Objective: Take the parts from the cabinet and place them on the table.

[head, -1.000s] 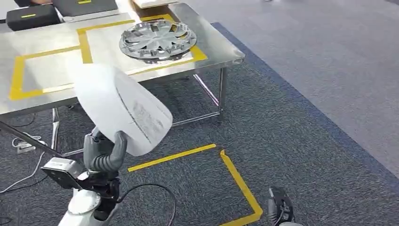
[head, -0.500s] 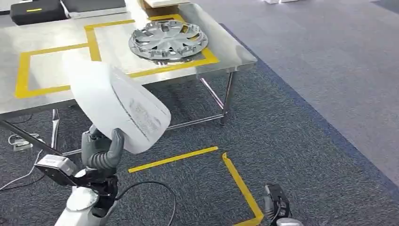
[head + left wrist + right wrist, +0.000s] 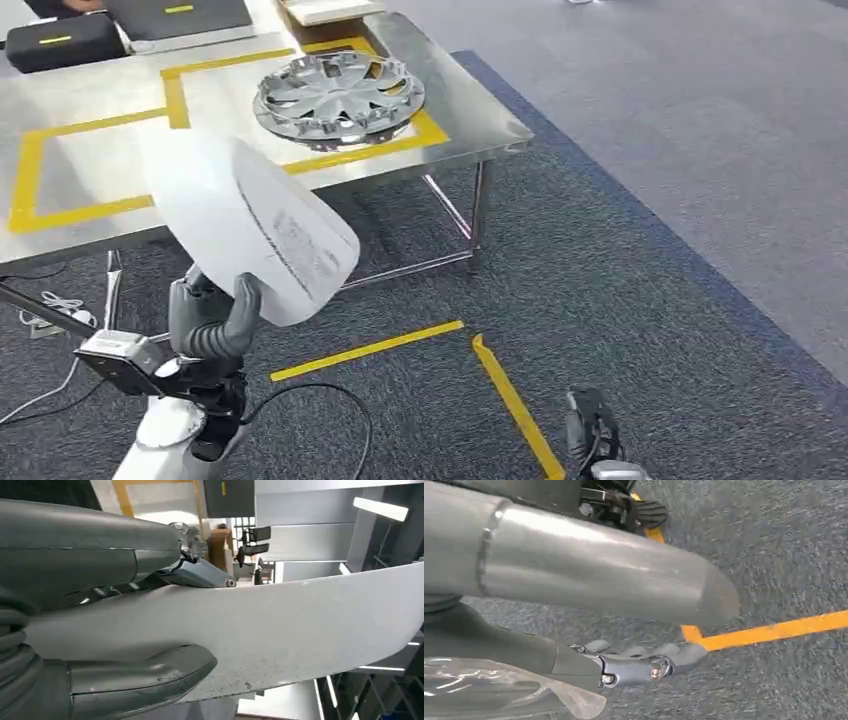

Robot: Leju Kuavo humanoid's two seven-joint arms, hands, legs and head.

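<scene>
Panel (image 3: pixel 250 225), white and curved, stays gripped in my left hand (image 3: pixel 212 322) below the desk (image 3: pixel 90 170) edge; view shifted. Right hand (image 3: pixel 592 440), cut off low, grip unclear.

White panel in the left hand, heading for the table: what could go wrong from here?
1. The left hand holds the white panel only at its lower edge, most of it standing tilted above the fingers; it could swing or slip.
2. The hubcap already fills one taped square on the table; the panel might knock it on set-down.
3. The panel hides part of the near table edge from the head view, so placement may be misjudged.
</scene>
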